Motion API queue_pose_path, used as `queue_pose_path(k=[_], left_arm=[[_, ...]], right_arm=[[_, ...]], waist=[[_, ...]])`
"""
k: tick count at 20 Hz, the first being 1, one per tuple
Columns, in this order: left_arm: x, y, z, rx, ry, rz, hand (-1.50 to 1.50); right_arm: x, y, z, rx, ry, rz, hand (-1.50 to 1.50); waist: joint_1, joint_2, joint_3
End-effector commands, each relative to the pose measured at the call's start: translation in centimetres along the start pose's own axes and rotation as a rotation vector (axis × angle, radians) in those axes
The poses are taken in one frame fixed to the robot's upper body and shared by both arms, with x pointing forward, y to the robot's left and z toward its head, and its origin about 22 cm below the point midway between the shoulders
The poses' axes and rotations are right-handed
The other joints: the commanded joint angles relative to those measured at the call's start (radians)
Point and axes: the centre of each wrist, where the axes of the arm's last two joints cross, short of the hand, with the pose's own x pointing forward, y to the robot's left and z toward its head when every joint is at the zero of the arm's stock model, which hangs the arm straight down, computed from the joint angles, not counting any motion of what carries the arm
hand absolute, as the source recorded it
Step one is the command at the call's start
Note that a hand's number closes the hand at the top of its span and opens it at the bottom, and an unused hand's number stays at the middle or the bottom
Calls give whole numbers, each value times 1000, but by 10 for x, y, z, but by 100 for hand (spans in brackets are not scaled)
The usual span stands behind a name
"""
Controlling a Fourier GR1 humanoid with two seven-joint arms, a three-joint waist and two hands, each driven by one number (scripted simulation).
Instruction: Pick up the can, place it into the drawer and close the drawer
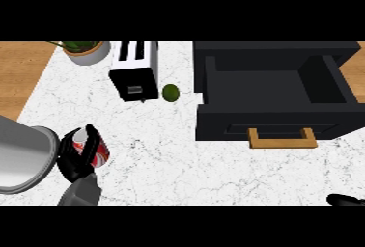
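One can: the red-and-white can (98, 148) sits in my left hand at the lower left of the head view, over the white marbled counter (178, 159); I cannot tell whether it rests on the surface or is lifted off it.
Writing on the can: red and white patches only, with no brand or word I can read.
Left hand: my left hand (73, 161) is black, and its fingers and thumb are curled round the can, hiding much of its left side.
Drawer: the black drawer (271, 126) stands pulled open at the upper right, well apart from the can, its dark inside showing.
Handle: a wooden handle (282, 141) sticks out of the drawer's front toward me.
Toaster: a black-and-white toaster (134, 72) stands at the upper middle, with no lettering I can make out.
Green fruit: a small green fruit (171, 92) lies just beside the toaster, between it and the drawer.
Plant pot: a pale plant pot (89, 54) with green leaves stands by the toaster's left.
Grey shape: a large grey rounded shape (25, 154) lies at the left edge, next to my left hand; I cannot tell what it is.
Right hand: my right hand (345, 198) shows only as a black sliver at the lower right edge, too little to tell its state.
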Motion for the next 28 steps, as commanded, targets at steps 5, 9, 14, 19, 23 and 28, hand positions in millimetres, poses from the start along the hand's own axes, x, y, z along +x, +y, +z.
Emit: queue_pose_path(k=[5,9,14,19,23,28], left_arm=[[20,-64,9,-734,-2,-32,150],[44,-93,-10,-868,22,35,150],[51,-115,4,-968,55,59,150],[108,-166,14,-1035,-37,26,150],[146,-185,33,-1099,-34,31,150],[201,-219,48,-1105,-56,61,150]], right_arm=[[1,11,0,63,-28,-20,-150],[-9,6,-6,16,-16,-3,-150],[6,-4,8,-10,-29,26,-150],[6,-9,-6,-28,-25,34,-150],[4,-14,-12,-30,-31,34,-150],[7,-12,8,-14,-25,33,-150]], waist=[[-79,12,-6],[-22,9,-6],[-6,3,-5],[4,0,-5],[12,-2,-4],[-3,-1,-5]])
